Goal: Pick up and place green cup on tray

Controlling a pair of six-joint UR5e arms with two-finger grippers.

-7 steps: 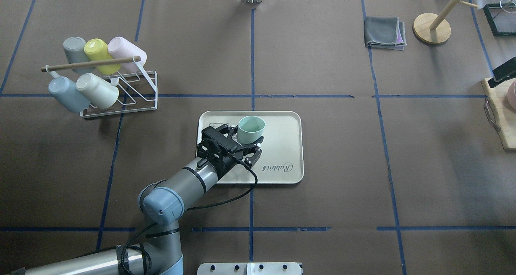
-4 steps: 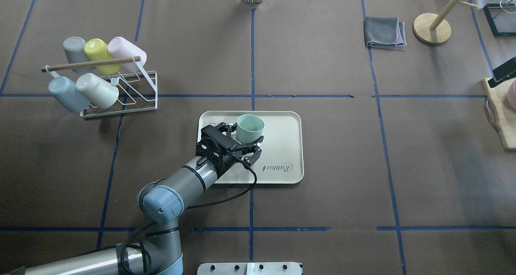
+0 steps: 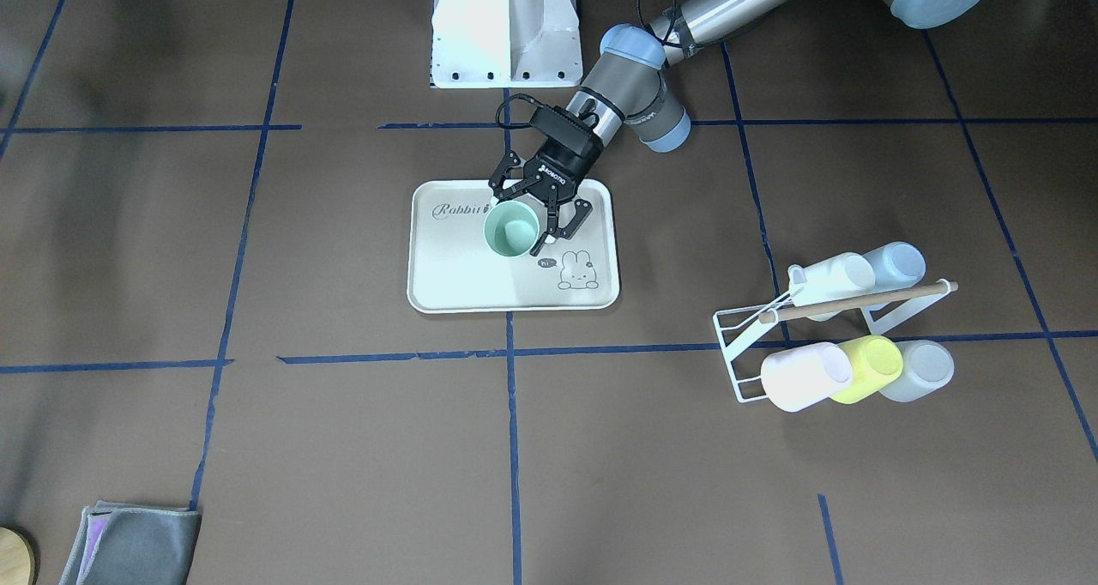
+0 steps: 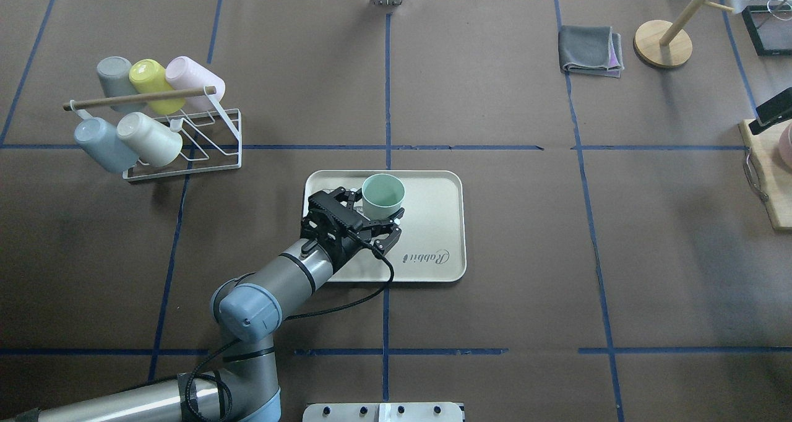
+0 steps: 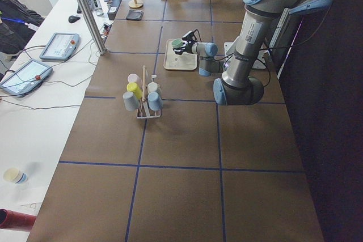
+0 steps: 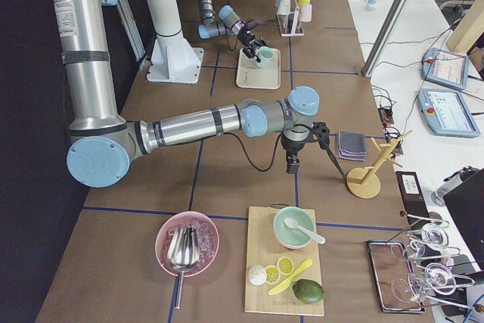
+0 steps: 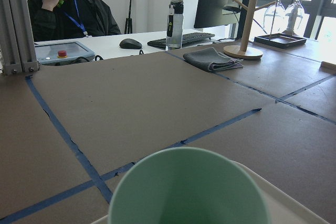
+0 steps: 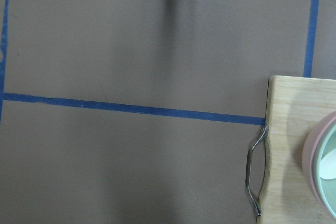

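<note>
The pale mint-green cup [image 4: 383, 194] is tilted, mouth partly sideways, over the far left part of the cream tray [image 4: 433, 199], which bears the "Rabbit" script. My left gripper [image 4: 376, 206] reaches in from the near side, its fingers on either side of the cup and open. The front-facing view shows the cup [image 3: 512, 229] between the black fingers, next to the rabbit print on the tray [image 3: 463, 285]. The cup's rim [image 7: 189, 192] fills the bottom of the left wrist view. My right gripper [image 6: 293, 166] hangs far to the right; whether it is open or shut I cannot tell.
A white wire rack [image 4: 179, 131] with several cups stands at the far left. At the far right lie a folded grey cloth [image 4: 591, 51] and a wooden stand base [image 4: 662, 43]. A cutting board [image 4: 770, 180] with a metal handle [image 8: 254, 177] is at the right edge.
The cup and the left gripper have shifted slightly left and away from me over the tray, and the gripper has opened wider. The right arm has not moved.
</note>
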